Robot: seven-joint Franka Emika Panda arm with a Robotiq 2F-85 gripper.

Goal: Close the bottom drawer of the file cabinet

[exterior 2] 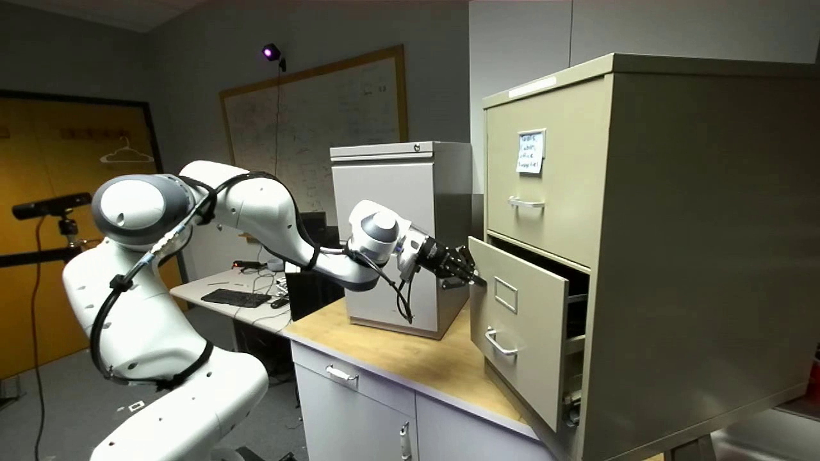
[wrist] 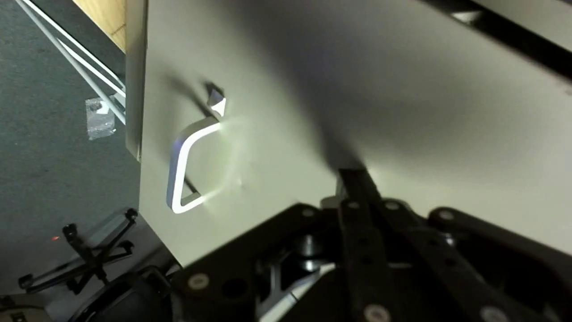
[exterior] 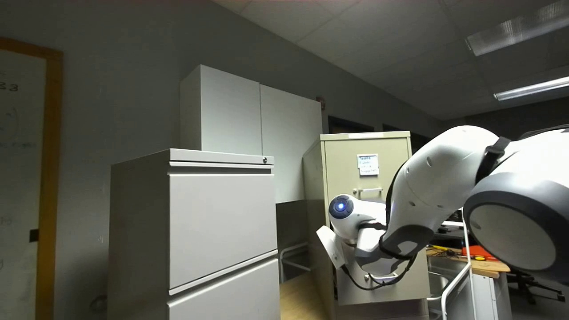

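Spanning an exterior view from the left with a smooth, rounded white arm (exterior 2: pixel 256 205), held a black gripper (exterior 2: pixel 478 280), tips together, against the flat metal bottom drawer (exterior 2: pixel 530 330), jutting from the boxy beige file cabinet (exterior 2: pixel 679 256) at right. Could not make out the drawer's dark interior nor, in an exterior view, the gripper behind the wrist (exterior: pixel 365 211).

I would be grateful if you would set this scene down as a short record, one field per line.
furniture: beige file cabinet
top drawer: shut, with a white paper label
bottom drawer: partly open, not yet closed
handle: on the bottom drawer, not gripped
gripper: shut, holding nothing, apparently touching the bottom drawer's front above the handle
force on drawer: cannot be told
neighbour: grey cabinet on a wooden countertop
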